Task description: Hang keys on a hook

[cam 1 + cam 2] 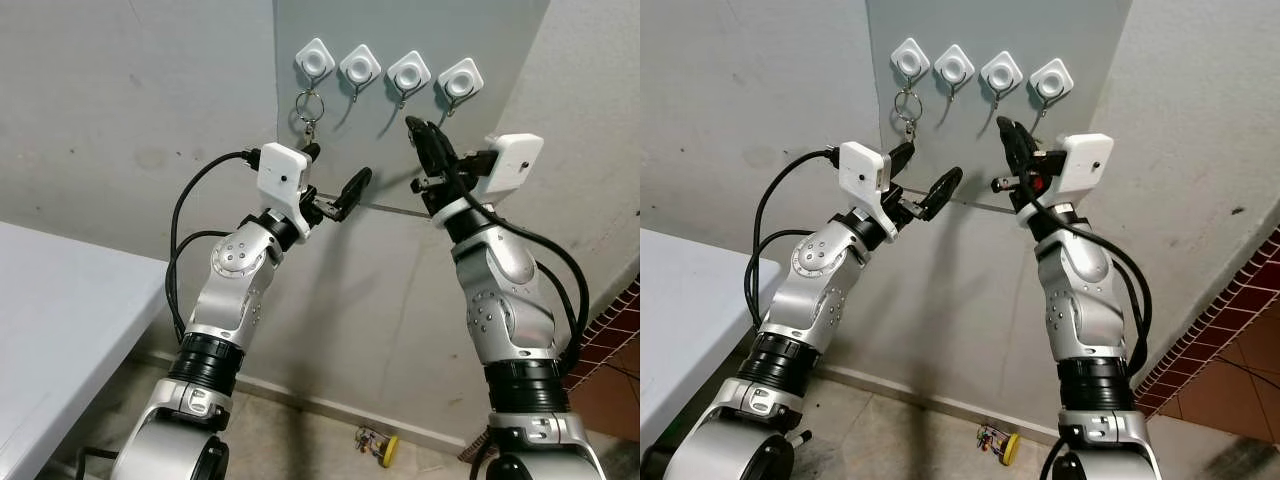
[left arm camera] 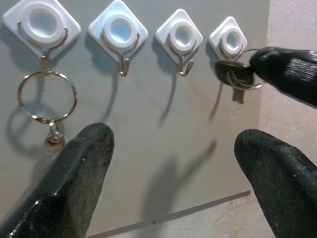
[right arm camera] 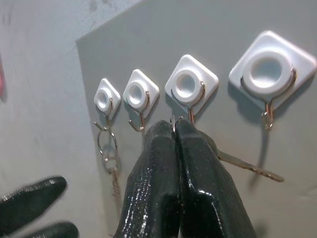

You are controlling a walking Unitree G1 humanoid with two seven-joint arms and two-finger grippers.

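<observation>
Four hooks are sitting on a grey wall panel; the right gripper is pinching a key, while the left gripper is spread.

Key head hanging outside right gripper's closed fingers.

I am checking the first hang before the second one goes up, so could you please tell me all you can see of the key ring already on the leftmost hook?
The key ring is a thin, silvery metal loop, hanging from the wire hook of the leftmost hook, a white diamond-shaped plastic pad on the grey wall panel. It sits directly on the hook, and a smaller ring with a blurred key dangles below. It hangs flat against the panel, casting a shadow. Nothing else touches it; the open left gripper sits below, apart from it.
</observation>
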